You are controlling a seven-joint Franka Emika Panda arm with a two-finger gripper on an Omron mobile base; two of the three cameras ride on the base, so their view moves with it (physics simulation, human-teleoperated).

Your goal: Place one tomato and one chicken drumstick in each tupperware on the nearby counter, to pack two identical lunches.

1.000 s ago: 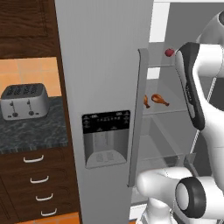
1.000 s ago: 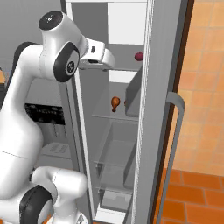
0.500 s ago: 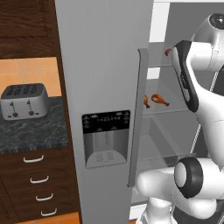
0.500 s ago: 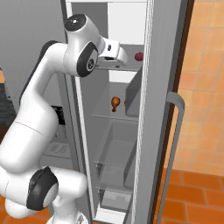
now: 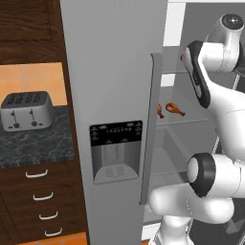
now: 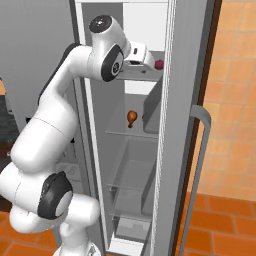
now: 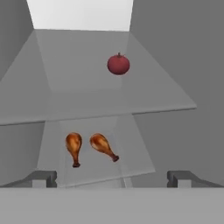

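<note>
While the pincer (image 7: 112, 178) hangs released at the bottom of the hand view, its 2 fingertips (image 7: 43, 178) wide apart and grasping nothing, 2 chicken drumsticks (image 7: 74, 147) lie side by side just above, lower centre, on a glass fridge shelf (image 7: 131, 162). Farther back, upper centre, 1 tomato (image 7: 118, 64) sits on the higher shelf (image 7: 65, 100). Left base view: toaster (image 5: 27, 110) on the dark table (image 5: 33, 146), left edge.

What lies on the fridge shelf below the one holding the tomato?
Two chicken drumsticks lie side by side under the tomato shelf. The shelf's back part is hidden by the upper shelf.
</note>
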